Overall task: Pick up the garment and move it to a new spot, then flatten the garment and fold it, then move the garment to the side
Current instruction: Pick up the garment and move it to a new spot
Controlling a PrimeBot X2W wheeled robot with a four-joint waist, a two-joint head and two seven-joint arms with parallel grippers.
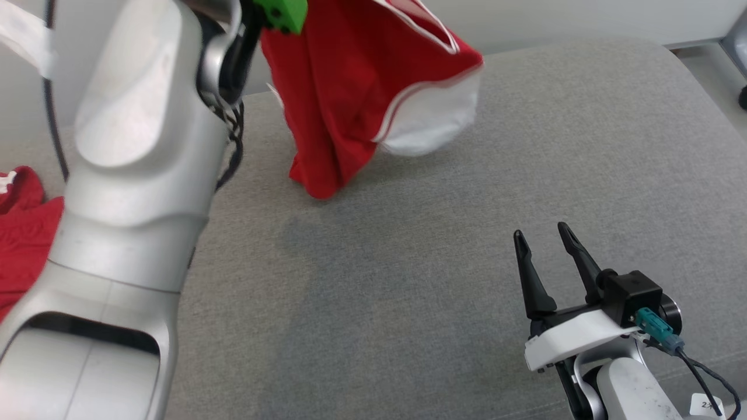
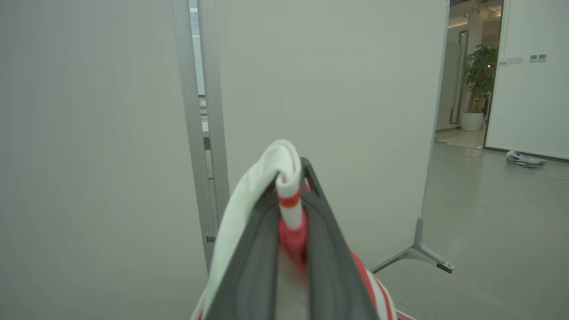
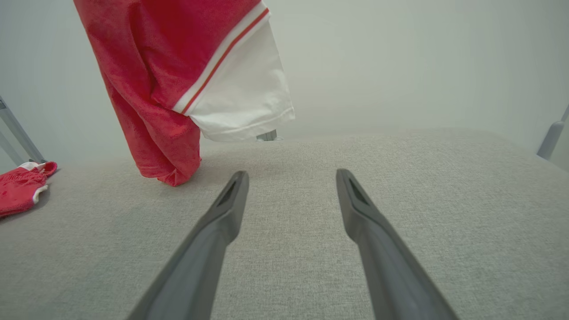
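Over the grey pad (image 1: 408, 291), the garment (image 1: 350, 99) hangs from the left gripper (image 2: 289, 178), raised high, I'd guess, so it drops straight for carrying. Left wrist view shows fingers (image 2: 324, 231) pinched on a white hem; right wrist view shows its tip, though whether it touches the pad I can't tell. Right gripper (image 1: 548, 239) sits wide, empty.

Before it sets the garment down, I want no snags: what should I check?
1. Left gripper shut on garment: ok.
2. Right gripper open and empty: ok.
3. Garment hanging apart from right gripper: ok.
4. Garment's low end off the grey surface: cannot tell.
5. Grey surface bare ahead of right gripper: ok.
6. Other red cloth apart from garment, at far left: ok.
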